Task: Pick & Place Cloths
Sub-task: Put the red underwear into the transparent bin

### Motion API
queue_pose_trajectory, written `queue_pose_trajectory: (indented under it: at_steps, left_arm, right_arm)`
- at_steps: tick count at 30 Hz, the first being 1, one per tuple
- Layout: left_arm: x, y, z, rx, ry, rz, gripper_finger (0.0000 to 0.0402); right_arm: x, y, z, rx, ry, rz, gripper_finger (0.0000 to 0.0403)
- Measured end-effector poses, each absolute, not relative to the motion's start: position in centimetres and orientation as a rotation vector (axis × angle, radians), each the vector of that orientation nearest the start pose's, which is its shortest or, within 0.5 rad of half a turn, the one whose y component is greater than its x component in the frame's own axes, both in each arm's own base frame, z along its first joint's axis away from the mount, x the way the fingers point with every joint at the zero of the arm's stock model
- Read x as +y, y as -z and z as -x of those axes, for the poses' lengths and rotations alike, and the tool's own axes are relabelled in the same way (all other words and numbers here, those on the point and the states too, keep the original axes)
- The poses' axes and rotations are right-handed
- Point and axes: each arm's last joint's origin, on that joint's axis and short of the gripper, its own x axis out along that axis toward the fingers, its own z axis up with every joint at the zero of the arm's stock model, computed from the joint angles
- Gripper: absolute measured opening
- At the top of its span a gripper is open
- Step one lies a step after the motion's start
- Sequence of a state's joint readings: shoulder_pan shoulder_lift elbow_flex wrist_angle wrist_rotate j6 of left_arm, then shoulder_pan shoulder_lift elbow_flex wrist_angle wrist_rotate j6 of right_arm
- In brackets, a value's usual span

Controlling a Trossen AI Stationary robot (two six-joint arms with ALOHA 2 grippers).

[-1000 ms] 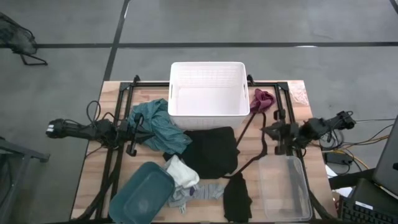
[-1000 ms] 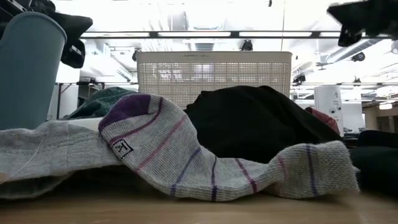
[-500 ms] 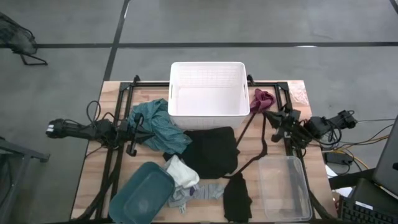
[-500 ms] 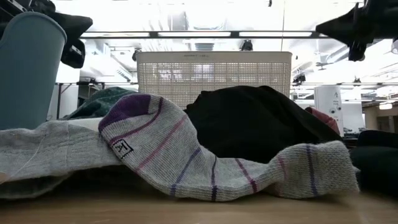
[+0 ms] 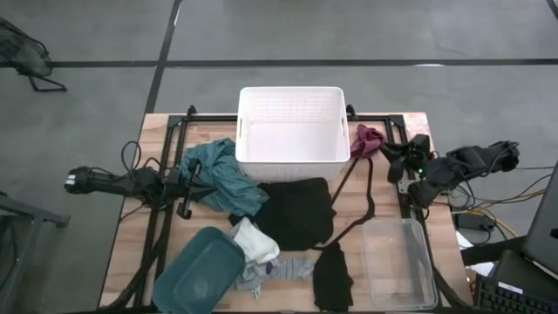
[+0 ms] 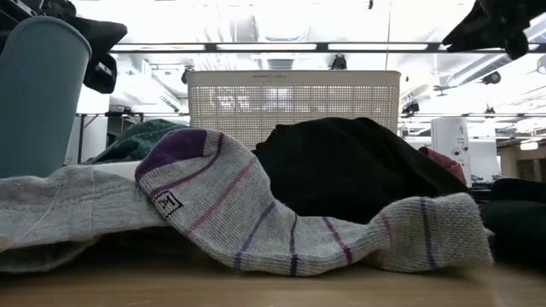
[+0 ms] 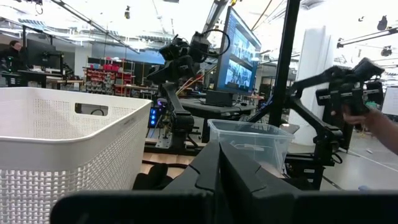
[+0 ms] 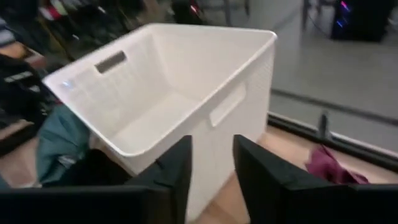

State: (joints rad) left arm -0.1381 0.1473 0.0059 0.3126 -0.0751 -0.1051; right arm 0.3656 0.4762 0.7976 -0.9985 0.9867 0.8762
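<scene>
Cloths lie scattered on table, none in white slatted basket (image 5: 292,131) yet. Maroon cloth (image 5: 369,139) sits just beside basket's right wall, nearest to right gripper (image 5: 399,157). Teal garment (image 5: 220,174) lies at basket's left front corner; large black cloth (image 5: 295,212) in front of basket; white cloth (image 5: 254,240), grey striped sock (image 6: 256,213) and small black cloth (image 5: 332,277) nearer front edge.

Right gripper is held above table beside maroon cloth, fingers apart w/ a narrow gap, nothing between them (right wrist view). Left gripper (image 5: 185,187) waits over teal garment's left edge; fingers seen closed together, empty.

Step judged: approach to maroon cloth by right arm. To be done well: wrist to be tilted down, fingers opened wider, descent centred on cloth's bunched top so fabric is pinched, not the table. Basket wall and frame rail are close; approach from open side advised.
</scene>
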Motion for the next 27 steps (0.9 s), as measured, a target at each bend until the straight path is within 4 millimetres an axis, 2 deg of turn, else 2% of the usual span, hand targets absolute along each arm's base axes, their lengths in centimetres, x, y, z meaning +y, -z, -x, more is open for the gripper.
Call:
queue_pose_trajectory:
  at_steps: [8, 12, 17, 21, 27]
  left_arm:
    - [-1.2, -18.4, -10.4, -0.167, 0.072, 0.123, 0.0018]
    - [-1.2, -18.4, -10.4, -0.167, 0.072, 0.123, 0.0016]
    - [-1.2, -18.4, -10.4, -0.167, 0.072, 0.123, 0.0018]
    - [-1.2, -18.4, -10.4, -0.167, 0.071, 0.123, 0.0017]
    - [-1.2, -18.4, -10.4, -0.167, 0.072, 0.123, 0.0018]
  right_arm:
    - [0.4, -33.5, -8.9, 0.478, 0.849, -0.388, 0.023]
    - [0.0, -34.5, -9.9, 0.585, 0.905, -0.479, 0.0251]
    - [-1.2, -35.1, -10.7, 0.674, 0.969, -0.663, 0.0257]
    - [-2.2, -34.5, -11.6, 0.72, 1.056, -0.677, 0.0248]
    - [-4.2, -31.3, -14.0, 1.024, 1.062, -0.51, 0.0236]
